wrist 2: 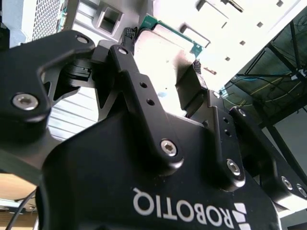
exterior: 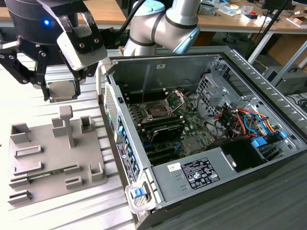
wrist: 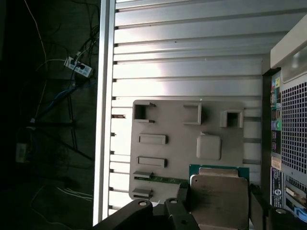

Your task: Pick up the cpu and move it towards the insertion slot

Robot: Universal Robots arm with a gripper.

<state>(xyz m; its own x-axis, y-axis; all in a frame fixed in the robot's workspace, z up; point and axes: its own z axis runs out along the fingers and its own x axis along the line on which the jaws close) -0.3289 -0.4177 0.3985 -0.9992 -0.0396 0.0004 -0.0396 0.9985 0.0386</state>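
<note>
Fingers of the gripper (exterior: 61,91) clamp the cpu (exterior: 61,89) by its edges, lifted clear above the grey tray (exterior: 48,158) beneath; the insertion slot (exterior: 158,109) lies well apart, inside the open computer case (exterior: 249,86).

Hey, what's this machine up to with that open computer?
A robot arm's hand is holding a small square silvery chip, the cpu, gripped by its edges and lifted above the grey tray on the ribbed table. Beside it, toward the exterior view's right, lies an open computer case. On the green board inside sits the insertion slot, its silver plate flipped up. The chip has not yet reached the case.
</note>
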